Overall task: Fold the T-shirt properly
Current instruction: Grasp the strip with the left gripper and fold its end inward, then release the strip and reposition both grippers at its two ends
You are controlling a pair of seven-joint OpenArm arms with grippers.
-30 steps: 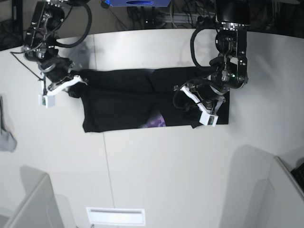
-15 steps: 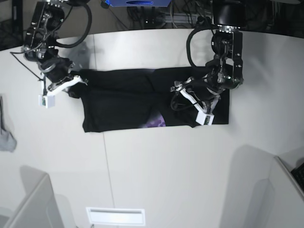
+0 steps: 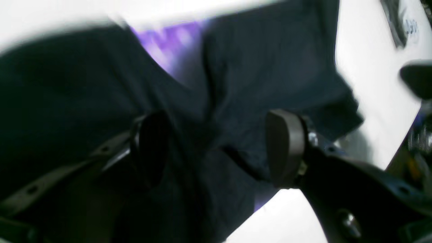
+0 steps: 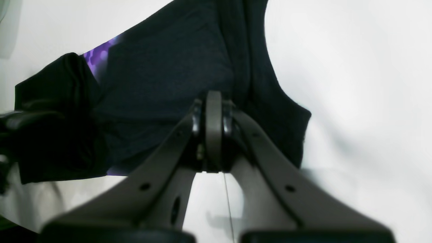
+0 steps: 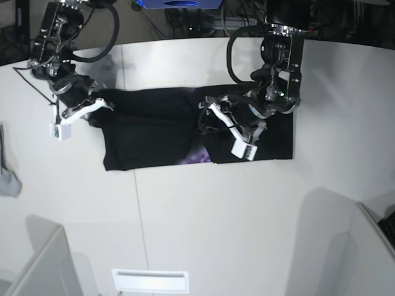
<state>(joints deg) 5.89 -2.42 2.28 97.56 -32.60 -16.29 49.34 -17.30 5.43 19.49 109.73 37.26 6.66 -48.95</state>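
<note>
On the white table, the large black cloth T-shirt lies with its long axis from 9 to 3 o'clock, the left gripper spread empty just above its middle, the right gripper pressed together at its 9 o'clock edge, whether pinching cloth I cannot tell.

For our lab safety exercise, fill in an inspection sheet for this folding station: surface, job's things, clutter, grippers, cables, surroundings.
Surface: white table, a seam running front to back.
Job's things: black T-shirt spread flat, a purple print peeking out at its near edge.
Clutter: small grey cloth at the table's edge, apart from the shirt.
Grippers: left gripper open over the shirt, nothing between its fingers; right gripper shut at the shirt's edge, grip not clear.
Cables: black hoses looping along both arms.
Surroundings: dark equipment behind the table; a white panel in front.
</note>
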